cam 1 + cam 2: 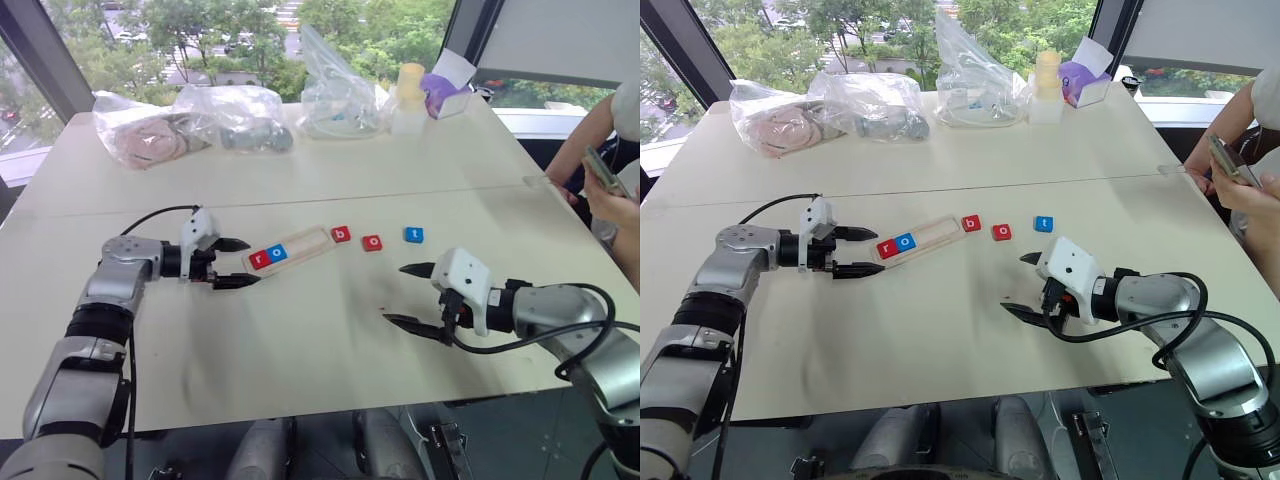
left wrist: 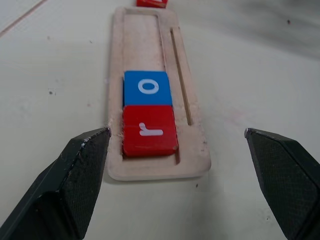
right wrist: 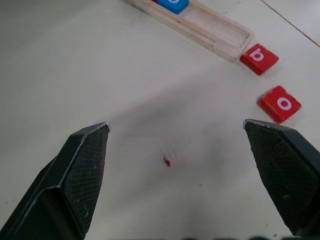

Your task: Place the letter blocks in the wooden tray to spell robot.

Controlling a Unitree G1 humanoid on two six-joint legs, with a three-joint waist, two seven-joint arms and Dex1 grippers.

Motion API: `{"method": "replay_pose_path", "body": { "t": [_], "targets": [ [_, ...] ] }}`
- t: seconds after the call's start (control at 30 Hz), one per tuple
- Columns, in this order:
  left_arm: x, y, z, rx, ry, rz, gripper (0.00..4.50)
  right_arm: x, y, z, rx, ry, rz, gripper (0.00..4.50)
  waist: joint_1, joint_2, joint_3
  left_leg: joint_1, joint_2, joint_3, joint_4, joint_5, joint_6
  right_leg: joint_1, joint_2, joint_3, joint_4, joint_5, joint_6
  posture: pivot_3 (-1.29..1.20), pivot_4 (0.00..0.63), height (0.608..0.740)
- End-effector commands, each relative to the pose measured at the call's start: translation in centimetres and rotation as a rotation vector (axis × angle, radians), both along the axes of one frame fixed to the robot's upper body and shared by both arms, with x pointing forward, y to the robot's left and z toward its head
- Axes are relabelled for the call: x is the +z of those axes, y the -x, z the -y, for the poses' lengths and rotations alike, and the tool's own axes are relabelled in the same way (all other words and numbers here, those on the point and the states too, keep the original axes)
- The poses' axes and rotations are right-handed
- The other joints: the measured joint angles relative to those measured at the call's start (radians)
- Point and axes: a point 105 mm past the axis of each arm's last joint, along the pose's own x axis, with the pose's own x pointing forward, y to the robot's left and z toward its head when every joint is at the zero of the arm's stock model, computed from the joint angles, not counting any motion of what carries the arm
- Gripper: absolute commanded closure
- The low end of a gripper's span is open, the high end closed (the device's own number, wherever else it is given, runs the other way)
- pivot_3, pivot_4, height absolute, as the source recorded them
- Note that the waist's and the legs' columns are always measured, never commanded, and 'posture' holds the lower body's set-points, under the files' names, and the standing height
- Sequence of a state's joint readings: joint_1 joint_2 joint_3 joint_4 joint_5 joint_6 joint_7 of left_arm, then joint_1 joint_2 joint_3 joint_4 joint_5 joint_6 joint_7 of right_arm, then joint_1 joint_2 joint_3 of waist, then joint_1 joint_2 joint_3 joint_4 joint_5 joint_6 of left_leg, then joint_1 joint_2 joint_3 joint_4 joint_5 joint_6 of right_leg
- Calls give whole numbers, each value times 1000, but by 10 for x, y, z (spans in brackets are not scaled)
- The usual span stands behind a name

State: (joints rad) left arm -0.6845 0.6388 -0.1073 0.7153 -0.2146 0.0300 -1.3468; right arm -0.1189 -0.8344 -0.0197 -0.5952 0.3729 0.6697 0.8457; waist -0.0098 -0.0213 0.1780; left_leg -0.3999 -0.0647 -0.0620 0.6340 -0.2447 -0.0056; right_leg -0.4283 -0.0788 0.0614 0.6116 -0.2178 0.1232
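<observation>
The wooden tray (image 1: 312,240) lies slanted at mid-table. At its left end sit a red "r" block (image 1: 260,259) and, beside it, a blue "o" block (image 1: 278,253). Loose on the table to the tray's right lie a red "b" (image 1: 341,234), a red "o" (image 1: 372,242) and a blue "t" (image 1: 413,234). My left gripper (image 1: 247,262) is open just off the tray's left end, one finger on each side of that end, holding nothing. My right gripper (image 1: 394,293) is open and empty, low over bare table in front of the loose red "o" (image 3: 279,103).
Several clear plastic bags (image 1: 240,115) lie along the table's far side, with a yellow-lidded jar (image 1: 410,92) and a purple box (image 1: 445,92). A person holding a phone (image 1: 600,170) sits at the right edge. A seam (image 1: 400,195) crosses the table behind the tray.
</observation>
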Motion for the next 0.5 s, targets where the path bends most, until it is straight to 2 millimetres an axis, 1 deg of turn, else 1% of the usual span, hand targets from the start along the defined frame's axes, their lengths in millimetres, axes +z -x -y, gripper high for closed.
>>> {"method": "replay_pose_path", "body": {
  "t": [0.03, 0.2, 0.3, 0.5],
  "targets": [
    [4, -9, 2, 12, -13, 63, 0, 13, 3, -1, -5, -7, 56, 58, 1, 0, 0, 0, 0, 0, 0, 0, 0, 0, 0, 0, 0, 0, 0, 0, 150, 740],
    [-5, -11, 3, 8, -34, 69, 0, 14, 5, -1, -13, -7, 56, 58, 1, 0, 0, -6, -1, -5, 5, 0, 0, -1, -1, -6, 0, 0, 0, 0, 150, 740],
    [-9, -11, 3, 2, -52, 77, 0, 15, 6, 0, -16, -7, 57, 58, 2, 0, 0, -7, -2, -8, 7, 0, 0, -1, -2, -8, 1, 0, 0, 0, 150, 740],
    [-21, -16, 2, 48, -85, 93, 0, 17, 5, -1, -19, -7, 63, 58, 6, 0, 0, -8, -3, -13, 12, 0, 0, 2, -2, -12, 2, 0, 0, 0, 150, 740]
  ]
}}
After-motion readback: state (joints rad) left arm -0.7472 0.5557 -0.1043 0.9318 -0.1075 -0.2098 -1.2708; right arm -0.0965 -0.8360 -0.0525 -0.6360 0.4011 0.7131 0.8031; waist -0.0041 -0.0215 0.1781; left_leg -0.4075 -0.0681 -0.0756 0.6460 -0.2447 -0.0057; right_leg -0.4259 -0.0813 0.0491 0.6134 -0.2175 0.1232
